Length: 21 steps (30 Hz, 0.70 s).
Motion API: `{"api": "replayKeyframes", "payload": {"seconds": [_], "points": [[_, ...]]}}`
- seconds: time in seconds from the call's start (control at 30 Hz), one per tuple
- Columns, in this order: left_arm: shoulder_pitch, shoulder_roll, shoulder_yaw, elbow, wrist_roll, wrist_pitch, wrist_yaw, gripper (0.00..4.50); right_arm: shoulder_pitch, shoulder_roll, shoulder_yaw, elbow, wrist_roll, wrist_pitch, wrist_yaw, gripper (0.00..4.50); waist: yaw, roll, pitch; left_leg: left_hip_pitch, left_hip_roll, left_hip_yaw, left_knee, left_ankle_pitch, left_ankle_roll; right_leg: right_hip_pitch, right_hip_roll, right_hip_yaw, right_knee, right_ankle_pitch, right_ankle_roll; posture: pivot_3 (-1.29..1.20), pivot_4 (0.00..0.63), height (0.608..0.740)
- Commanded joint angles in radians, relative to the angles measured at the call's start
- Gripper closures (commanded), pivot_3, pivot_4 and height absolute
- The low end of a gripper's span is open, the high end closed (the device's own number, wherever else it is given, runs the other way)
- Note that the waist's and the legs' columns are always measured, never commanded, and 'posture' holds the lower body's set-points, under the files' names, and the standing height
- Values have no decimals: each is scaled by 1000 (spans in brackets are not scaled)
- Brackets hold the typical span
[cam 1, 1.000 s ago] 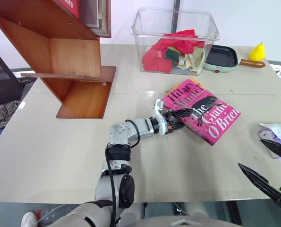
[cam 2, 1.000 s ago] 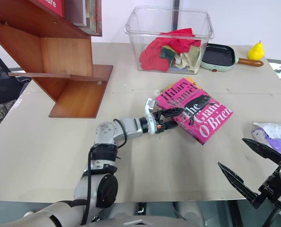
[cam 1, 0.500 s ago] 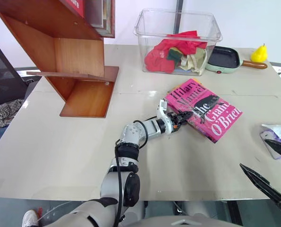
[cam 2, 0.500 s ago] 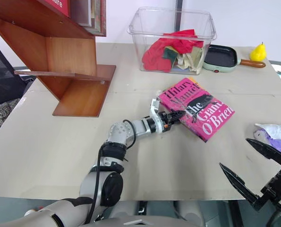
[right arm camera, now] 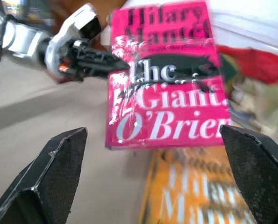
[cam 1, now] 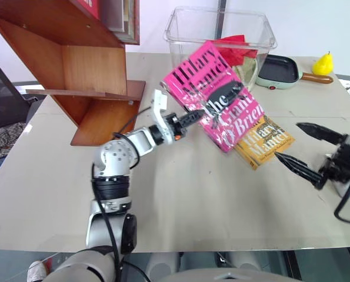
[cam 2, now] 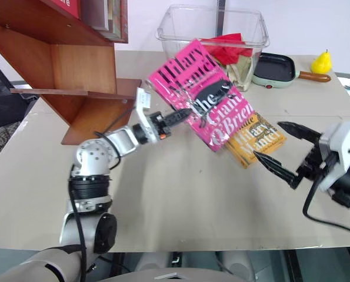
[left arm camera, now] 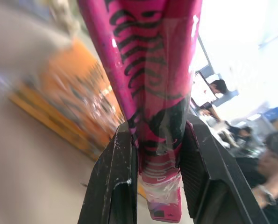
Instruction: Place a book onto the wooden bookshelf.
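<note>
My left gripper has lifted the "Hilary Mantel" book, clamped; yellow book uncovered, title seemingly blurred; right gripper wide.

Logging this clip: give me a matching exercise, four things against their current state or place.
Things:
1. pink book
2. orange book
3. right claw
4. pear

States:
A. flat on the table
B. open, holding nothing
C. beside the pan's handle
D. lifted, clamped in the left claw

Pairs: 1-D, 2-A, 3-B, 4-C
</note>
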Motion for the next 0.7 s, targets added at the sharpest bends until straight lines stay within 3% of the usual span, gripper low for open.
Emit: {"api": "replayKeyframes", "payload": {"seconds": [0.03,0.13,0.27,0.37,0.57,0.7], "points": [[-29,107,-62,-149,115,-149,-101,3838,-115,-39,32,101,26,0,126,0,4,-1,1,0,0,0,0,0,0,0,0,-1,0,0,1,0,150,740],[-62,251,-120,-224,309,-380,-189,3838,-238,-54,55,186,48,17,188,0,7,1,3,-6,0,-1,1,0,0,-6,0,-1,1,0,2,0,150,740],[-113,505,-192,-225,647,-833,-335,3838,-312,-29,67,246,34,6,223,0,10,1,4,-8,0,0,0,0,0,-8,1,-1,-1,0,1,0,150,740],[-202,607,-172,-162,733,-964,-373,3838,-319,1,90,271,5,-16,241,0,15,1,4,-8,0,1,-1,0,0,-8,0,-1,-2,0,1,0,150,740],[-286,781,-117,-137,734,-989,-511,3838,-357,94,144,325,-49,-73,253,0,2,1,6,-8,0,3,0,-1,1,-8,0,1,-1,1,4,0,150,740],[-214,1013,-40,-182,674,-818,-707,3838,-399,128,177,373,-85,-99,281,0,-21,2,8,-8,2,3,1,-1,1,-10,2,1,3,2,5,0,150,740]]}}
